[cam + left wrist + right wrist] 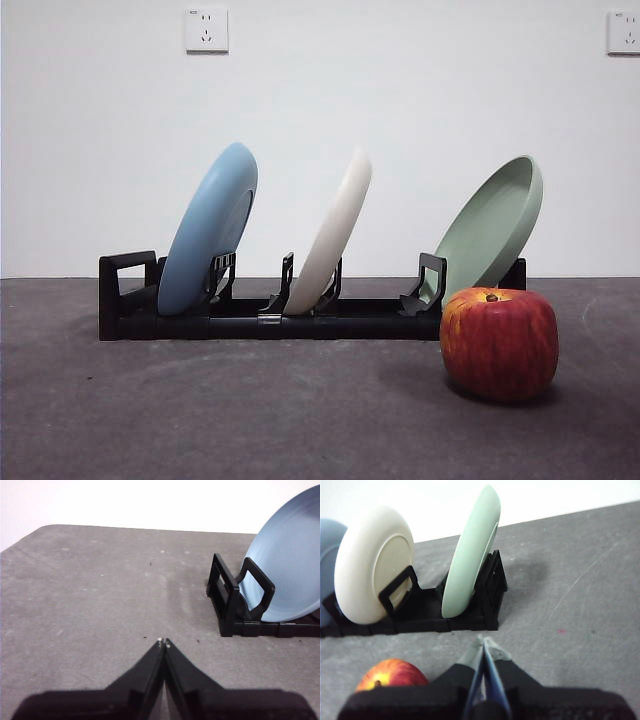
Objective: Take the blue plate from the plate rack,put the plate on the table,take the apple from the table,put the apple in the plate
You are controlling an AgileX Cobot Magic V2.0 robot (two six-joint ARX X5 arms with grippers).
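Front view shows a rough, speckled dark grey worktop (200,420) under a plain white wall (400,100) with two white sockets (206,29). On it sits the long black plastic plate rack (250,318). My big round light-blue plate (208,230) leans in the slot by the rack's loop handle, next to a smooth cream-white plate (330,235) and a sage-green plate (492,228). A blocky red apple (499,344) with yellow streaks rests just before the green plate. My left end effector (163,641) is clenched and empty near the rack's handle end. My right end effector (484,641) is clenched too, close beside the apple.
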